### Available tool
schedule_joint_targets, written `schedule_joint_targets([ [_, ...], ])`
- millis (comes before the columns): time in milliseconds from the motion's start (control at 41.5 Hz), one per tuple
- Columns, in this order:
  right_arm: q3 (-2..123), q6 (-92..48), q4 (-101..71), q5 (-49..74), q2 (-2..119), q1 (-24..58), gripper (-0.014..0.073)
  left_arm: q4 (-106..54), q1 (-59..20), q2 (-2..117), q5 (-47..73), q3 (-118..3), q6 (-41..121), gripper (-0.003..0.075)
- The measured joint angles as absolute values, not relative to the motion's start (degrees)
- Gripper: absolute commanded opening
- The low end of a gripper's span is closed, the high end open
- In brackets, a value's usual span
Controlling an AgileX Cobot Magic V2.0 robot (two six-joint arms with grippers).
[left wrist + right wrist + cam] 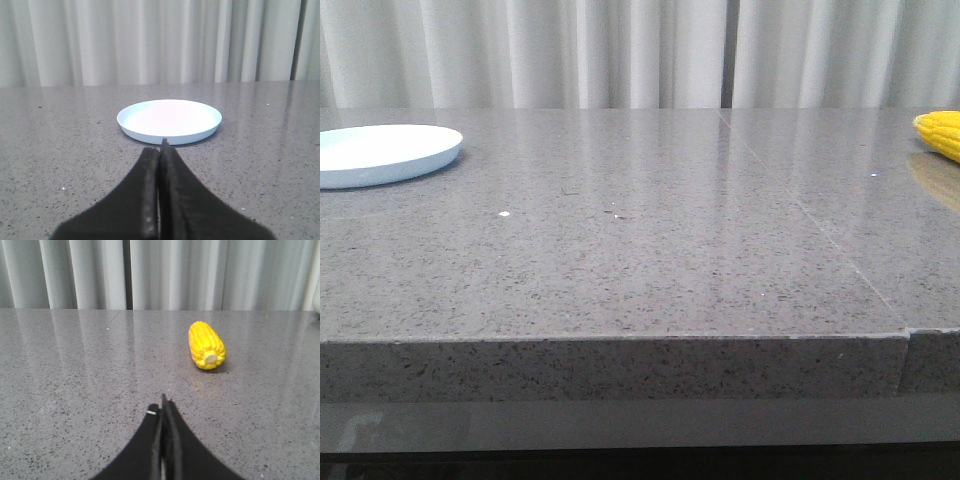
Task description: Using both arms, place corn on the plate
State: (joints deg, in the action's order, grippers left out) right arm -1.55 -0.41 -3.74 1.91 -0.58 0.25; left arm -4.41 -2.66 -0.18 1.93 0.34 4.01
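Observation:
The pale blue plate [382,153] lies empty at the table's far left; in the left wrist view the plate [170,120] sits just beyond my left gripper [161,148], whose black fingers are shut and empty. The yellow corn [942,133] lies at the table's far right edge, partly cut off by the frame. In the right wrist view the corn [206,345] lies on the table with its pale stub end facing the camera, ahead of my right gripper [163,404], which is shut and empty. Neither gripper shows in the front view.
The grey speckled stone table [640,250] has a seam [800,205] running toward its front right. White curtains [620,50] hang behind the table. The table's front edge [620,340] is near the camera.

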Motion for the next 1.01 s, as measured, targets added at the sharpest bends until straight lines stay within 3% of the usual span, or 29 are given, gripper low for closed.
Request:
schedule_joint_targets([
  [433,3.8,-0.4,-3.7,3.2,-0.6,0.2,-0.0067,-4.4,-2.7,-0.2,0.0,-2.3,4.0,-0.002],
  [722,22.1,-0.4,-3.7,16.3,2.5,0.2,-0.0067,-2.6,-2.7,1.7,8.3,-20.9,4.0,-0.002],
  [1011,35.3,-0.4,-3.7,26.5,17.2,0.2,-0.0067,-2.5,-2.7,16.2,25.4,-37.8,4.2,-0.002],
])
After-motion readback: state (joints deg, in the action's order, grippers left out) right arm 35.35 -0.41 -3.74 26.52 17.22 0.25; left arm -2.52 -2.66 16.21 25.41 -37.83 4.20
